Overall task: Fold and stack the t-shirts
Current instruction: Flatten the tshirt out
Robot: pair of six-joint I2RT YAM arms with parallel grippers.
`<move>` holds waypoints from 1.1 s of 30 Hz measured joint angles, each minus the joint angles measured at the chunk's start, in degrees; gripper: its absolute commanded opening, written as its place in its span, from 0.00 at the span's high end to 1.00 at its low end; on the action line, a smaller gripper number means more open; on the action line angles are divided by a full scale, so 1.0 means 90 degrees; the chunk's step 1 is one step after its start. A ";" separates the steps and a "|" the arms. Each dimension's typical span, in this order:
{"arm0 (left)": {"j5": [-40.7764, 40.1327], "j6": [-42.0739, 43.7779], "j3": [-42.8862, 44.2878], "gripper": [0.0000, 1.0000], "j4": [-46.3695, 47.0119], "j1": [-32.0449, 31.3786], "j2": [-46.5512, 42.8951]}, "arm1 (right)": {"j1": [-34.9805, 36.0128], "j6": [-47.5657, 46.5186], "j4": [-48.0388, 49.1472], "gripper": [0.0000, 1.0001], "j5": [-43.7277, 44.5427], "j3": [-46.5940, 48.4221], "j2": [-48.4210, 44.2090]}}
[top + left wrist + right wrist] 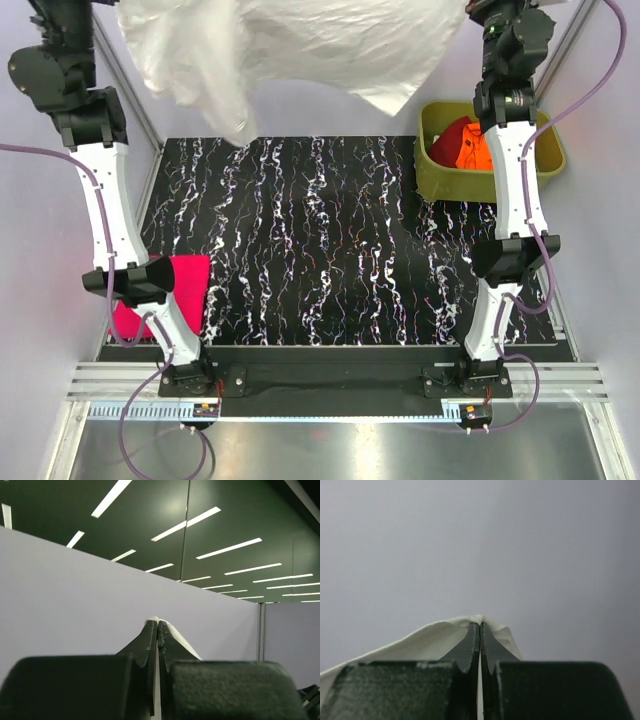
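The white t-shirt (pixel 300 45) hangs stretched high across the top of the top view, well above the black marbled mat (pixel 320 240). My left gripper (pixel 158 625) is shut on its edge (pixel 186 639), raised at the upper left. My right gripper (pixel 480 626) is shut on another edge (pixel 425 640), raised at the upper right. In the top view both grippers are out of the frame at the top. A folded magenta-pink t-shirt (pixel 185 285) lies at the mat's left edge, partly behind my left arm. Orange and dark red t-shirts (pixel 462 145) sit in the tub.
The olive-green plastic tub (pixel 440 178) stands at the back right beside my right arm (pixel 515 170). Grey walls enclose the table. A metal rail (pixel 320 385) runs along the near edge with both arm bases.
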 measured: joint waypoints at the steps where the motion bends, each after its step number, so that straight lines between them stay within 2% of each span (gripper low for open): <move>1: 0.0036 -0.0087 -0.0097 1.00 0.0182 0.0061 -0.0066 | -0.0012 0.0029 0.0083 1.00 -0.0032 -0.0267 -0.0080; 3: 0.0163 -0.0253 -0.0709 1.00 0.0534 0.0134 -0.0308 | -0.0019 0.0141 0.0172 1.00 -0.0163 -0.1020 -0.0299; 5: 0.0335 -0.0418 -0.1960 1.00 0.0835 0.0168 -0.0736 | -0.0017 0.0318 0.0211 1.00 -0.0333 -0.2113 -0.0634; 8: 0.0423 -0.0656 -0.5251 1.00 0.1207 0.0158 -0.1897 | -0.0002 0.0702 0.0233 1.00 -0.0668 -0.4090 -0.1212; 11: 0.0437 -0.0782 -0.8072 1.00 0.0908 0.0146 -0.2907 | 0.0039 0.1054 0.0036 1.00 -0.0952 -0.5899 -0.1797; 15: 0.0364 -0.0928 -1.0664 1.00 -0.0121 0.0012 -0.4328 | 0.0143 0.1450 -0.0512 1.00 -0.1299 -0.7978 -0.2732; 19: 0.0282 -0.0957 -1.1358 1.00 -0.0804 -0.0338 -0.5457 | 0.0223 0.1797 -0.1054 1.00 -0.1445 -0.9306 -0.3789; 22: 0.0255 -0.0882 -1.1545 1.00 -0.1530 -0.0651 -0.6489 | 0.0323 0.1821 -0.1923 1.00 -0.1399 -0.9617 -0.4231; 26: 0.0214 -0.0860 -1.1931 1.00 -0.2540 -0.1207 -0.7667 | 0.0423 0.1610 -0.2980 1.00 -0.1149 -0.9775 -0.4277; 29: 0.0204 -0.1103 -1.2288 1.00 -0.3728 -0.1778 -0.8408 | 0.0427 0.1428 -0.3830 1.00 -0.0843 -0.9870 -0.4211; 33: 0.0146 -0.1622 -1.2565 1.00 -0.5321 -0.2565 -0.8942 | 0.0427 0.1321 -0.4420 1.00 -0.0566 -0.9843 -0.3769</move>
